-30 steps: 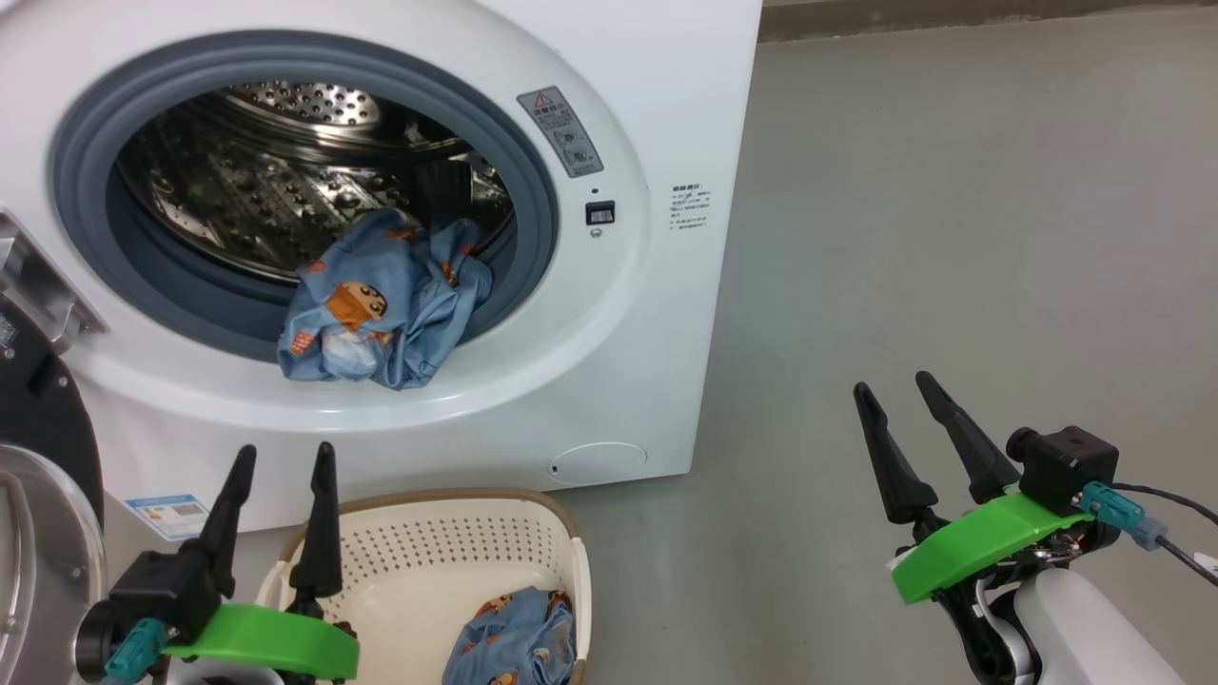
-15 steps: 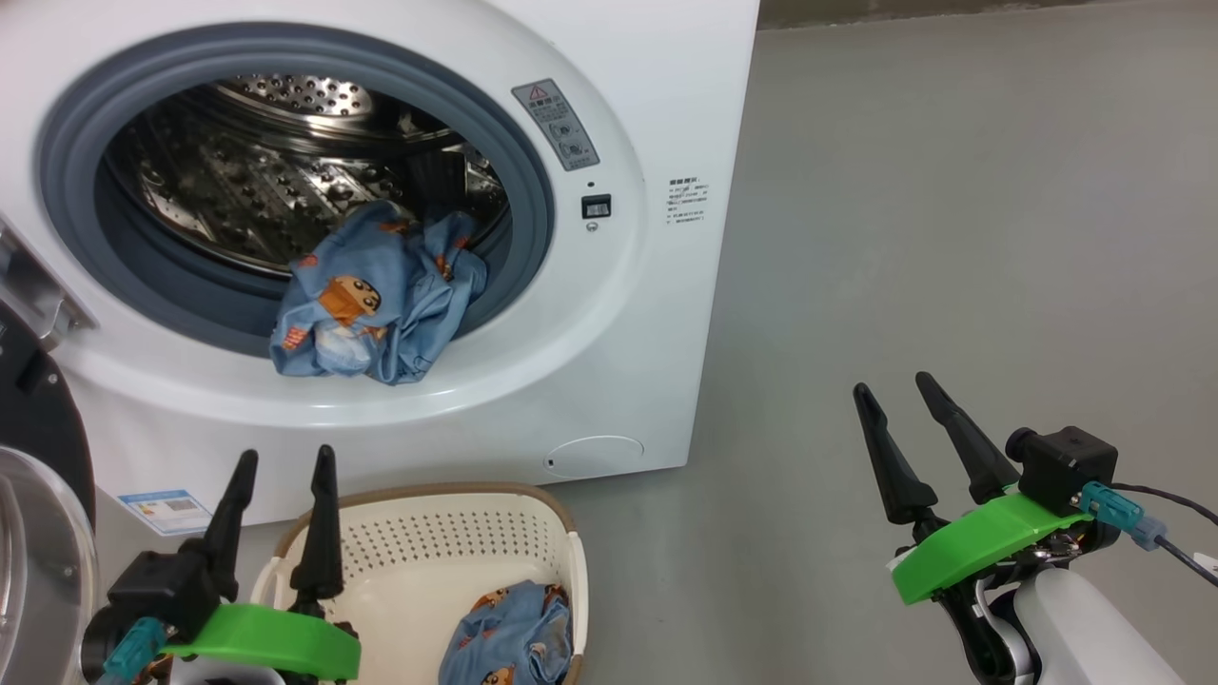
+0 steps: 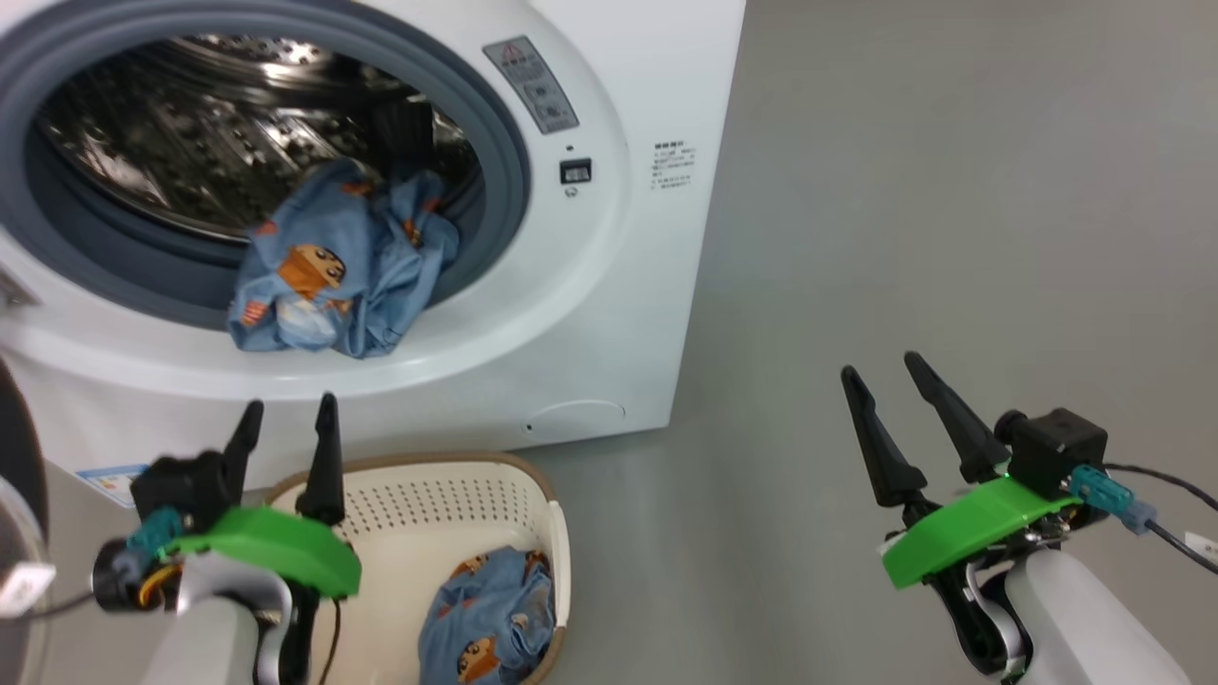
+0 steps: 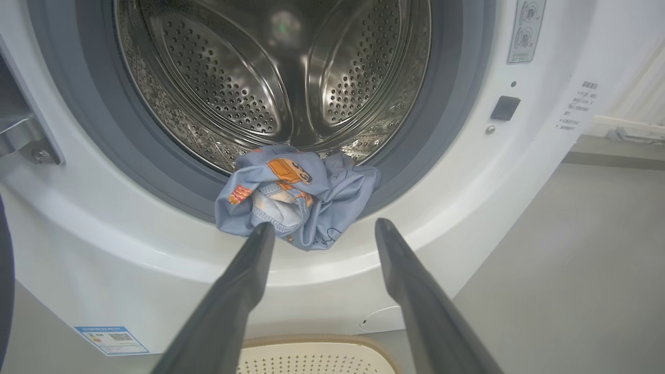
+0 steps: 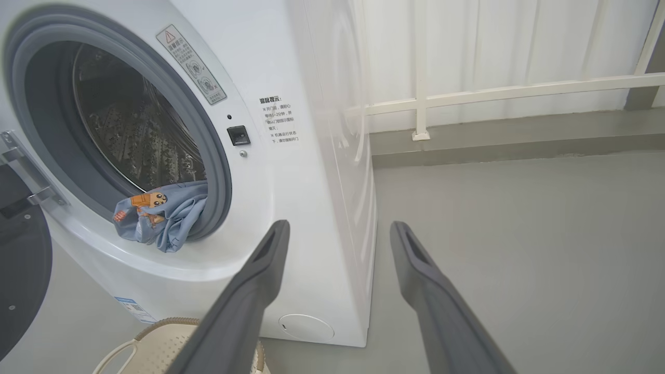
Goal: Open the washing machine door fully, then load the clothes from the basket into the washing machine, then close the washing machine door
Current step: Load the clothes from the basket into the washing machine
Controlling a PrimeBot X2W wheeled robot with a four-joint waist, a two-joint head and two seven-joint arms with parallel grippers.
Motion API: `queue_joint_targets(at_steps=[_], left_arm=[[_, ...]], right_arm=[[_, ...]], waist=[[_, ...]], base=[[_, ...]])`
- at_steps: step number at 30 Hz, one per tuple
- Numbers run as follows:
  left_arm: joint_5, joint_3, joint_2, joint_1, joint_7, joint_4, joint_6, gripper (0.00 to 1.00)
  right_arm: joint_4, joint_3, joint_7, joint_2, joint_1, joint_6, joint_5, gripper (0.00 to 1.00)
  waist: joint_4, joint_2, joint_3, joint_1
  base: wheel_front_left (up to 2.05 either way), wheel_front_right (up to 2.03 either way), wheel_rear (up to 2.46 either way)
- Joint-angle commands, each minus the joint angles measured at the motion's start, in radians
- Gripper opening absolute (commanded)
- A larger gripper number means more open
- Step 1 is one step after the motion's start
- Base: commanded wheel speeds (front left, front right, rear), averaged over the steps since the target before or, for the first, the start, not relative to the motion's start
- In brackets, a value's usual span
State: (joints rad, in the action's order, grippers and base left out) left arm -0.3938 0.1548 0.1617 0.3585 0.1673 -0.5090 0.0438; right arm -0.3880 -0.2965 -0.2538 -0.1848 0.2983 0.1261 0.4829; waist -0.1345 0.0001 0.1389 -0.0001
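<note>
Head view: washer (image 3: 590,314) fills the upper left, mouth uncovered. Door (image 3: 17,447) hangs swung out at the far left edge, where just a strip of its black rim is in frame. Right wrist view shows more of that black disc, low and left of the hinge bracket.

Clothes (image 3: 328,276): 1 blue printed bundle lies across the bottom of the mouth. It rests on the grey gasket (image 4: 104,130), its back part at the edge of the steel drum (image 4: 270,78) and its front part spilling onto the white front ring. A 2nd bundle (image 3: 490,618) sits in the basket (image 3: 447,466), against the right wall. The rest of the basket floor is bare.

Basket stands on the floor (image 3: 904,190) just in front of the washer, below the mouth.

Left gripper (image 3: 290,404): released, 2 fingers apart, nothing between them. It hovers over the basket's left rim with tips pointing up toward the washer front. In the left wrist view the fingers frame the lower edge of the bundle in the mouth without touching it.

Right gripper (image 3: 878,364): released, fingers spread and empty, over bare floor well to the right of the washer.

Blue label (image 4: 111,337) is low on the washer front, left of the basket. White railing (image 5: 493,91) runs behind the washer in the right wrist view.
</note>
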Motion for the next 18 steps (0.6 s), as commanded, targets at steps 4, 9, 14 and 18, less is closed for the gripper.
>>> queue_joint_targets(at_steps=[4,9,14,18], left_arm=[[-0.002,-0.025,0.027,0.131,0.015,-0.08,0.014,1.0],[0.005,-0.018,0.042,0.248,0.027,-0.208,0.026,1.0],[0.014,-0.006,0.056,0.363,0.034,-0.33,0.036,1.0],[0.016,-0.002,0.077,0.445,0.034,-0.42,0.043,1.0]], right_arm=[[0.037,-0.028,-0.008,0.004,0.048,0.005,-0.027,1.0],[0.052,-0.023,-0.008,0.015,0.068,0.005,-0.034,1.0],[0.065,-0.018,-0.008,0.029,0.087,0.005,-0.038,1.0],[0.073,-0.018,-0.008,0.041,0.102,0.005,-0.04,1.0]], waist=[[-0.031,-0.0001,0.069,0.0001],[-0.053,-0.0001,0.13,0.0001],[-0.076,-0.0001,0.19,0.0001],[-0.099,-0.0001,0.231,0.0001]], base=[[0.0,0.0,0.0],[0.0,0.0,0.0],[0.0,0.0,0.0],[0.0,0.0,0.0]])
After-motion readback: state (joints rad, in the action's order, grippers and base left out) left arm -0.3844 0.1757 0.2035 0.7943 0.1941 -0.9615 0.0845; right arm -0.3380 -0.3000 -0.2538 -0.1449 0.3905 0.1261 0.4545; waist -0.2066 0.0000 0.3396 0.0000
